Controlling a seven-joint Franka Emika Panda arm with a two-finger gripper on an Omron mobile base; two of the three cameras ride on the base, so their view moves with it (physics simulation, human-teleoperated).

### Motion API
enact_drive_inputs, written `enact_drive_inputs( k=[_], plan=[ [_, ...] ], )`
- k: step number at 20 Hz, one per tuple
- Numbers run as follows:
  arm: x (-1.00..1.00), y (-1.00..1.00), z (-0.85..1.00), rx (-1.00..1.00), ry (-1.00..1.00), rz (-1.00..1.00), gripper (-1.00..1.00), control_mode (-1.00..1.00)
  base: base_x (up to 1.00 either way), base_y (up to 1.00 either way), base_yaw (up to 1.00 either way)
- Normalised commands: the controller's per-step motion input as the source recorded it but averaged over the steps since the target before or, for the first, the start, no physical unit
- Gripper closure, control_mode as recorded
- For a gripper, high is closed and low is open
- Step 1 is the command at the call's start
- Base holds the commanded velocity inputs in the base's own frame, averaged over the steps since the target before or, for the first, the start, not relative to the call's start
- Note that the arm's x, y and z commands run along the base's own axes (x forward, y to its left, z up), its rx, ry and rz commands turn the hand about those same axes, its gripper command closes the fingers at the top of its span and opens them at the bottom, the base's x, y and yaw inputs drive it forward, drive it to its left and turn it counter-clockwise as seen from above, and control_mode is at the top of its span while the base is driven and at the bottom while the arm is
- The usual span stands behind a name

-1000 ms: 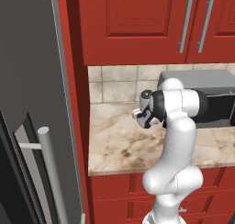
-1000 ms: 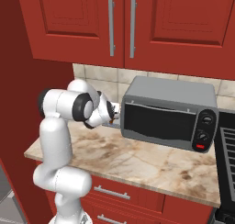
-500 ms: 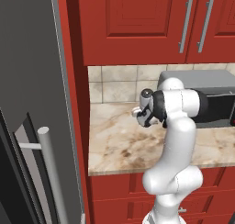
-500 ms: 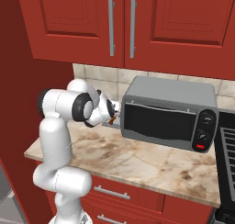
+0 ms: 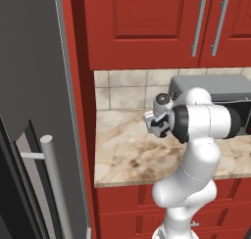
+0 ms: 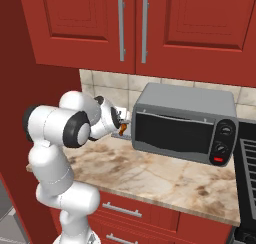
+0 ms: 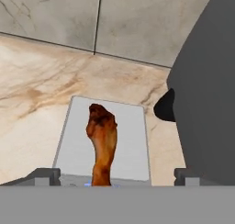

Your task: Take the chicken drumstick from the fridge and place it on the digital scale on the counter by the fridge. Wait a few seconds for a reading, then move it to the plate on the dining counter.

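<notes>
The gripper stands wide apart, its fingertips flanking the drumstick without touching it. The drumstick lies lengthwise on the scale, which sits on the counter just beside the microwave.

Golden-brown chicken drumstick, pale grey digital scale, beige-brown marbled counter, red cabinets

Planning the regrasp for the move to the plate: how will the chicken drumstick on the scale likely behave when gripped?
The chicken drumstick looks stiff, so it should lift as one piece. Its rounded, tapered shape may let it roll or twist on the flat digital scale if nudged sideways. Its glossy roasted skin hints at slipperiness. The gripper stands open, fingertips either side of its narrow end.
</notes>
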Motion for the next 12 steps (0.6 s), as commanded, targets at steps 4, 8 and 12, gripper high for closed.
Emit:
enact_drive_inputs(
  k=[4, 8, 12],
  plan=[
    [-0.42, 0.00, 0.23, 0.00, -0.07, 0.00, -1.00, -1.00, 0.00, 0.00, 0.00],
    [-0.20, 0.00, 0.16, 0.00, -0.01, 0.00, -1.00, -1.00, 0.00, 0.00, 0.00],
    [-0.03, 0.00, 0.06, 0.02, 0.00, 0.00, -1.00, -1.00, 0.00, 0.00, 0.00]
  ],
)
